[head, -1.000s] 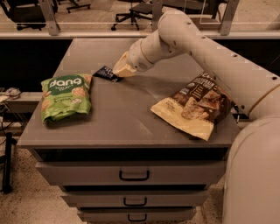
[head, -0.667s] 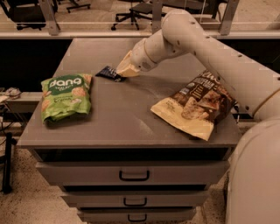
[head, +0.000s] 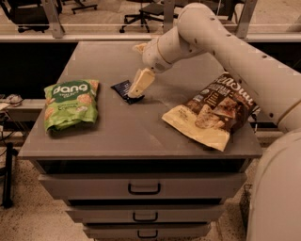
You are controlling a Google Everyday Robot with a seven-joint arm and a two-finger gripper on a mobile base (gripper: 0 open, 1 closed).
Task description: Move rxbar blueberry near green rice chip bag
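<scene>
Three drawers with dark handles (head: 144, 188) front the grey bench (head: 141, 136). Towards its front left corner lies the bright green crinkly rice chip bag (head: 70, 103), flat with its white lettering up. Towards the front right corner sprawls a larger brown-and-cream chip bag (head: 211, 115), which overhangs the right edge. Between them, further back near the bench's middle, rests the small flat dark navy rxbar blueberry wrapper (head: 122, 88), near the green bag but not touching it. The white arm's gripper (head: 139, 70) reaches in from the right, angled down over the bar. Its cream fingers (head: 141, 82) look spread, the lower one touching the bar's right end and the other raised above, so nothing is pinched. This looks like a stance just after letting go of the bar. Beyond the far edge stand office chairs (head: 141, 14).
</scene>
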